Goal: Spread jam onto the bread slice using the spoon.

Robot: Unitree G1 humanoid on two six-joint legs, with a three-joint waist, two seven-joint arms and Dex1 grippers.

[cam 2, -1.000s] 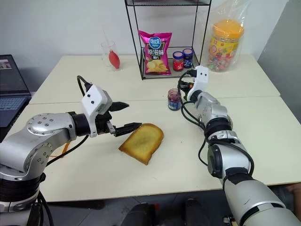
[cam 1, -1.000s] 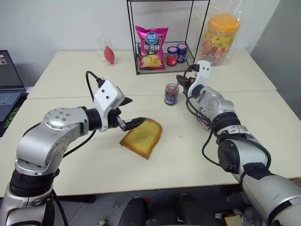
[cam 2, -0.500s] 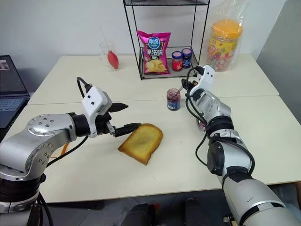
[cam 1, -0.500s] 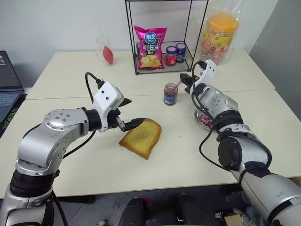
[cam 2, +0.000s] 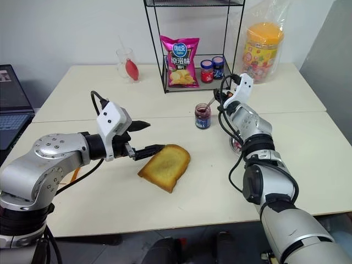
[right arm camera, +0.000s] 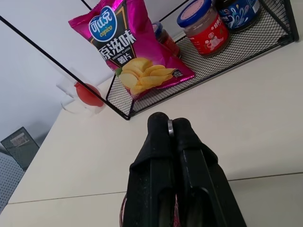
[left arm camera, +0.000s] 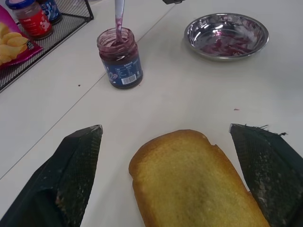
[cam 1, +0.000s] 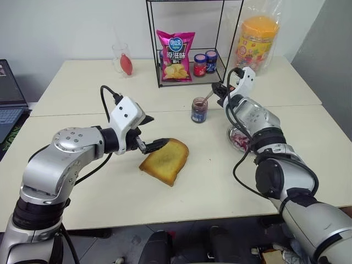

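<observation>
The bread slice (cam 1: 165, 159), thick and golden-brown, lies flat near the table's middle. My left gripper (cam 1: 149, 132) hangs open at its left end, one finger (left arm camera: 71, 175) on each side of the crust, and I cannot tell whether they touch it. The small glass jar (cam 1: 199, 110) of dark jam (left arm camera: 116, 45) stands behind the bread. The spoon (cam 1: 208, 100) leans out of the jar with its bowl down in the jam. My right gripper (cam 1: 219, 91) is shut on the spoon's handle, whose tip shows between the fingers (right arm camera: 156, 142).
A steel bowl (left arm camera: 226, 35) smeared with jam sits right of the jar, under my right arm. A wire rack (cam 1: 165, 82) at the back holds a chips bag (cam 1: 176, 49) and three lidded jars (cam 1: 205, 62). A laptop (cam 1: 8, 93) sits far left.
My right wrist has rolled a little with the spoon still in the jar. The left gripper and the bread have stayed put.
</observation>
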